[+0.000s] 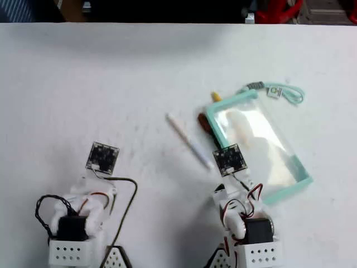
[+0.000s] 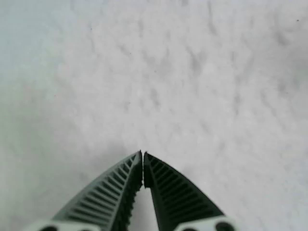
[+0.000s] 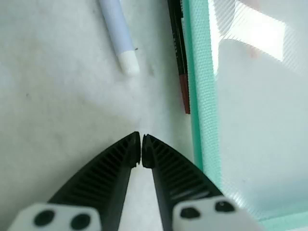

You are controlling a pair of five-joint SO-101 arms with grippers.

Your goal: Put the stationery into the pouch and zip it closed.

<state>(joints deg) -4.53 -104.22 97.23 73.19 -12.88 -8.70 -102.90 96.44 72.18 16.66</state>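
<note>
Your right hand (image 3: 141, 144), clenched on nothing, is the nearer one: the pen (image 3: 117, 33) lies just ahead, its long axis running away from it.

Mint-edged clear pouch (image 1: 290, 187), pale-blue pen (image 1: 188, 140)

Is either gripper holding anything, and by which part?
Nothing is held. The left gripper and the right gripper are both shut and empty; the pen lies loose on the table.
</note>
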